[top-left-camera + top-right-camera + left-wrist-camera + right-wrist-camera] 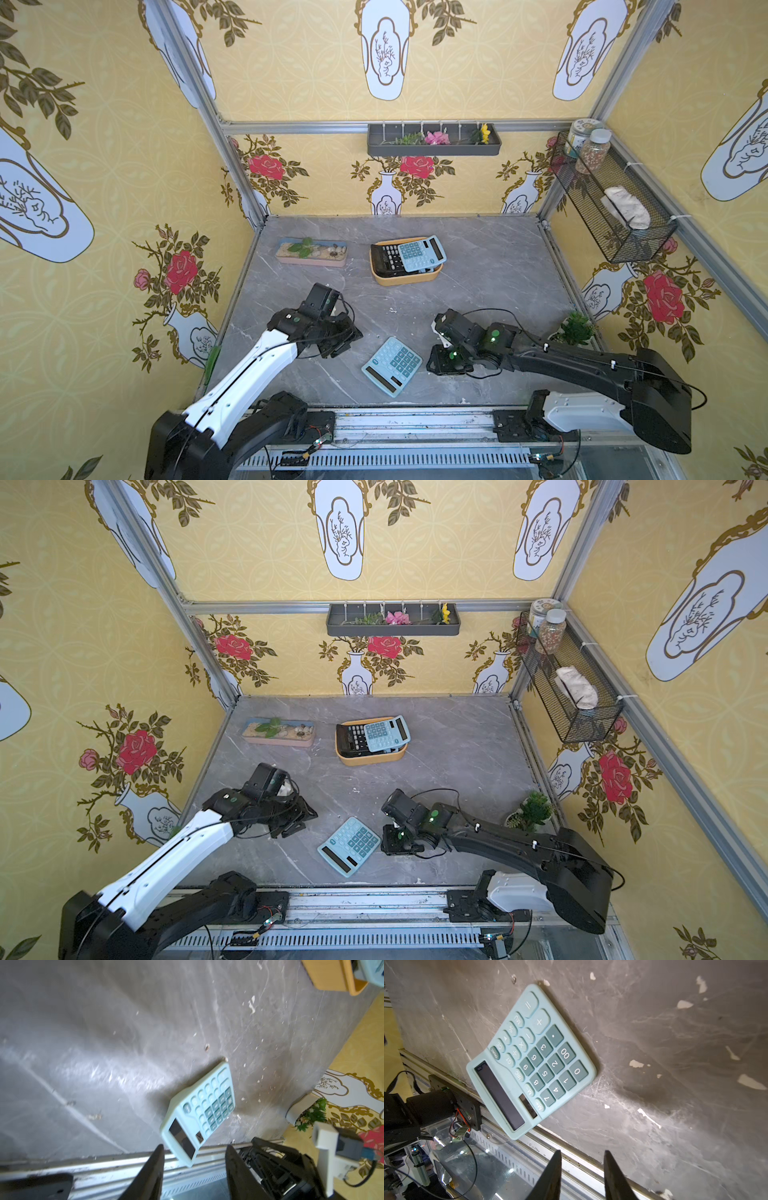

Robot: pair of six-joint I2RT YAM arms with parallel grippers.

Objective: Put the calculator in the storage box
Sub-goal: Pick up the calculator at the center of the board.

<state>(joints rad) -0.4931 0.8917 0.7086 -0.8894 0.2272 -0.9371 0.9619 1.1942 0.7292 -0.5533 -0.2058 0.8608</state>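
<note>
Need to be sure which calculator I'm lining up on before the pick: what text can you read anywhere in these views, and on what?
Loose calculator on the table, keys: "ON/AC", "CE", "GT", "MRC", "M-", "M+", "MU", "%", "00", digits "0" to "9".
Black calculator and blue calculator in the storage box: keys too small to read.
Jar label on the wire shelf: too blurred.
</note>
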